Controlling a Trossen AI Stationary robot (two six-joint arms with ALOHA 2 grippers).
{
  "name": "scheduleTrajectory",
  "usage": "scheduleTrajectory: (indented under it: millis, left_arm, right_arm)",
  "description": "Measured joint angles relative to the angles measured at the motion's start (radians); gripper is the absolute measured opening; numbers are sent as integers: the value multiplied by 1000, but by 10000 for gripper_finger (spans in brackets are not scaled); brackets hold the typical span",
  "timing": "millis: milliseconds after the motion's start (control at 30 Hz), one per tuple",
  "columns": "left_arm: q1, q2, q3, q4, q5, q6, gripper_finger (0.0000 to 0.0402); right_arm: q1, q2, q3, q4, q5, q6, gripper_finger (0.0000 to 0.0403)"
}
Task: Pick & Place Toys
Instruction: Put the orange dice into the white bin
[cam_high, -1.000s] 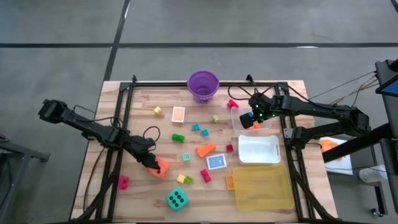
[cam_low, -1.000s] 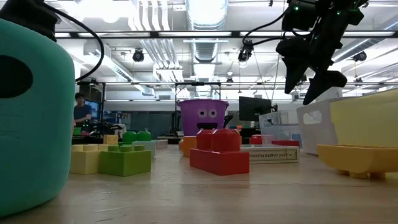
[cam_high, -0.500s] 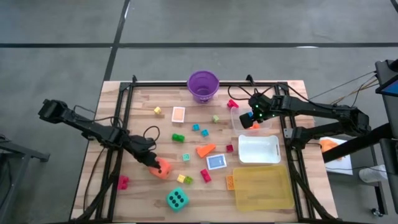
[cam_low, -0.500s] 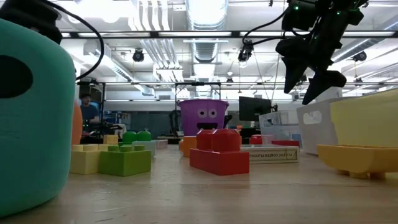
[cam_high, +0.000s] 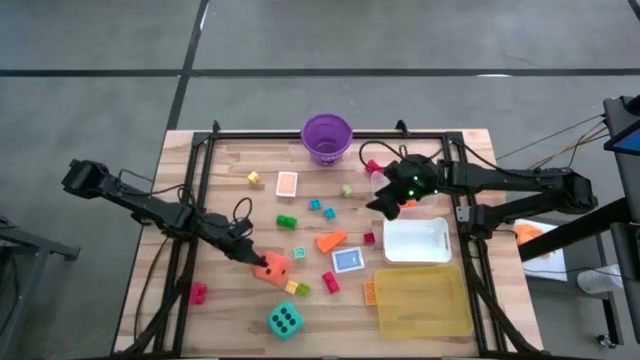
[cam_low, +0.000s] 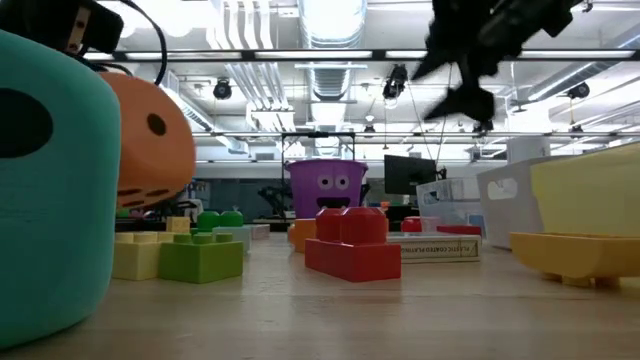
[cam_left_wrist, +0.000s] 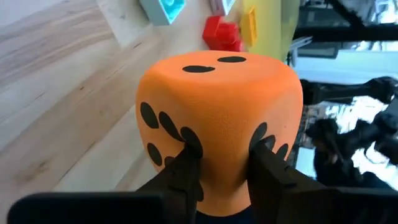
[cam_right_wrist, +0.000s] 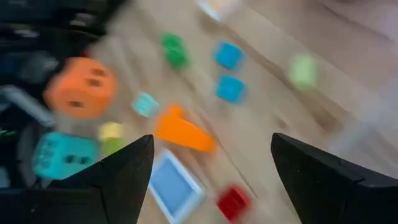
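The teal die (cam_high: 285, 320) serves as the landmark: a soft, foam-looking cube with rounded corners and black dots, resting on the pale wood-plank table (cam_high: 230, 200) at its near edge. Just beyond it, the left gripper (cam_high: 256, 261) is clamped on the orange die (cam_high: 273, 268), a matching foam cube with black dots; the left wrist view shows both dark fingers (cam_left_wrist: 186, 171) pressed into its near face, and the low view shows it lifted clear of the tabletop. Right of the orange die lie a small yellow block and a green block (cam_high: 302, 290), then a red studded brick (cam_high: 330, 282). Left of the teal die sits one pink block (cam_high: 198, 293). Farther out come a blue-faced card (cam_high: 348, 261), an orange wedge (cam_high: 330, 241), a green brick (cam_high: 286, 221) and two small blue blocks (cam_high: 322, 209). Right of the teal die stand a translucent yellow tray (cam_high: 422, 303) and, beyond it, a clear tub (cam_high: 415, 240). The right gripper (cam_high: 378, 204) hovers at that tub's left edge, fingers spread apart and empty. Farthest back sits a round purple bucket (cam_high: 327, 137).
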Motion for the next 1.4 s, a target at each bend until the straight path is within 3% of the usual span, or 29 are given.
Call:
scheduleTrajectory:
  millis: [200, 367, 633, 933, 1400]
  left_arm:
    - [9, 0, 0, 116, -58, -3, 80]
    - [41, 0, 1, 152, -64, -3, 67]
    - [74, 0, 1, 200, -64, -2, 51]
    - [74, 0, 2, 246, -60, 8, 42]
    - [103, 4, 2, 307, -82, 36, 27]
  right_arm:
    - [120, 2, 0, 235, 11, -90, 317]
    - [170, 3, 0, 244, 97, -74, 317]
    - [184, 92, 11, 332, 91, -75, 317]
    - [183, 373, 227, 332, 2, -247, 317]
    - [182, 626, 547, 144, -188, -415, 317]
